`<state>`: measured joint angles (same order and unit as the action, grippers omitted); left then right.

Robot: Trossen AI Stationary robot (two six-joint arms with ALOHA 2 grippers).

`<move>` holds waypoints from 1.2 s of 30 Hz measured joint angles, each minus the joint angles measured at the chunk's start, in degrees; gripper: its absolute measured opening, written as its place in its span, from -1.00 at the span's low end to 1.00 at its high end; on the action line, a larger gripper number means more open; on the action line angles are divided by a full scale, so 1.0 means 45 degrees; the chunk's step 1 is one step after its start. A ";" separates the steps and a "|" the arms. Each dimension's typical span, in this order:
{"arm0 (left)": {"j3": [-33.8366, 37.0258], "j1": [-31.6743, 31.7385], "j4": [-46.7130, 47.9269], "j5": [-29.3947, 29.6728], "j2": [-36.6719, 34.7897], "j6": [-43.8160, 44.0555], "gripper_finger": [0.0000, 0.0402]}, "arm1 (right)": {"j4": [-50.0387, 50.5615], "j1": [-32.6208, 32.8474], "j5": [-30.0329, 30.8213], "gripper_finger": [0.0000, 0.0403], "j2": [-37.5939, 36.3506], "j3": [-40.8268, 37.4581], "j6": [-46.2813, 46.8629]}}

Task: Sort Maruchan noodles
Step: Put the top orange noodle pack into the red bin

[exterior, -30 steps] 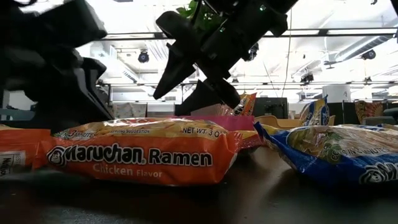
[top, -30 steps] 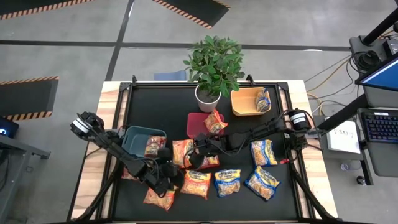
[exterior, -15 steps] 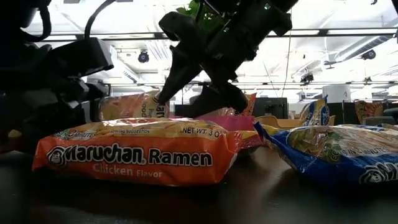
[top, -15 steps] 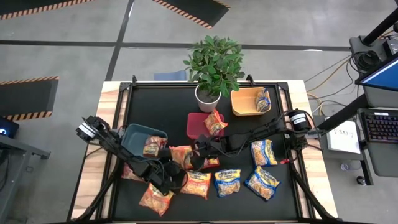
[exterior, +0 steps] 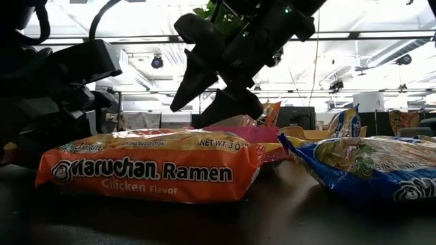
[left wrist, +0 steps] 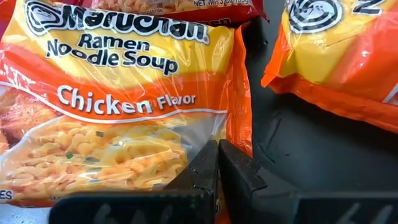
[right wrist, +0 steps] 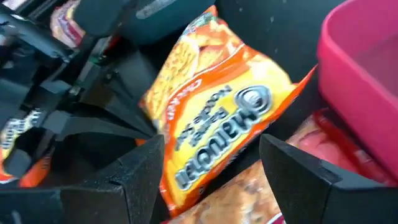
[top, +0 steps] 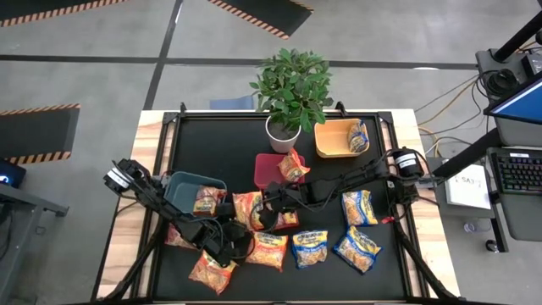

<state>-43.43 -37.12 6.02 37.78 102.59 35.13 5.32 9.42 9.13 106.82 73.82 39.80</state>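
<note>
Right gripper [top: 264, 212] hovers, jaws wide, over an orange chicken-flavor packet [right wrist: 214, 121] beside the red bin [top: 269, 168] — lower squarely before closing. Left gripper [left wrist: 216, 163], jaws shut, apparently pinches the same packet's [left wrist: 118, 106] edge.

A robotics lab inside an open-plan industrial workspace: hazard-striped floor markings [top: 254, 13] cross the grey concrete, a laptop [top: 518, 108] and trailing cables [top: 440, 106] flank the test table [top: 149, 127], and ceiling strip lights [exterior: 381, 51] run above distant desks.
</note>
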 joint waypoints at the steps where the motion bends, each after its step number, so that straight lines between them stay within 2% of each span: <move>1: -0.0010 0.0000 0.0020 -0.0042 -0.0055 -0.0021 -1.00 | 0.0029 -0.0025 0.0010 0.25 -0.0036 0.0000 -0.0168; 5: -0.0118 -0.0024 0.0262 -0.0360 -0.0443 -0.0404 -1.00 | 0.0302 -0.0012 -0.0034 0.25 -0.0592 -0.0005 -0.0938; 9: -0.0310 -0.0024 0.0213 -0.0310 -0.0826 -0.0803 -1.00 | 0.1804 0.0131 -0.0019 0.22 -0.1461 -0.0004 -0.1677; 14: -0.0621 0.0033 0.0188 -0.0093 -0.0843 -0.1005 -1.00 | 0.3642 0.0692 0.0281 0.10 -0.2458 -0.0025 -0.2158; 17: -0.1044 0.0071 0.0226 0.0182 -0.0851 -0.1278 -1.00 | 0.3988 0.1271 0.0816 0.01 -0.2836 -0.0319 -0.2224; 22: -0.1494 0.0234 0.0463 0.1711 -0.0775 -0.2181 -1.00 | 0.3013 0.2210 0.1801 -0.12 -0.3061 -0.1337 -0.2237; 27: -0.1357 0.0850 0.1754 0.2011 -0.0754 -0.2008 -1.00 | 0.1614 0.2440 0.1986 -0.19 -0.2957 -0.2217 -0.1588; 36: -0.1246 0.1549 0.1608 0.0273 -0.0579 -0.1870 -1.00 | 0.0865 0.2309 0.1982 -0.22 -0.2972 -0.2574 -0.1444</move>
<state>-49.04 -30.15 13.26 39.00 99.98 26.72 9.22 19.81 18.04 93.45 62.24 33.31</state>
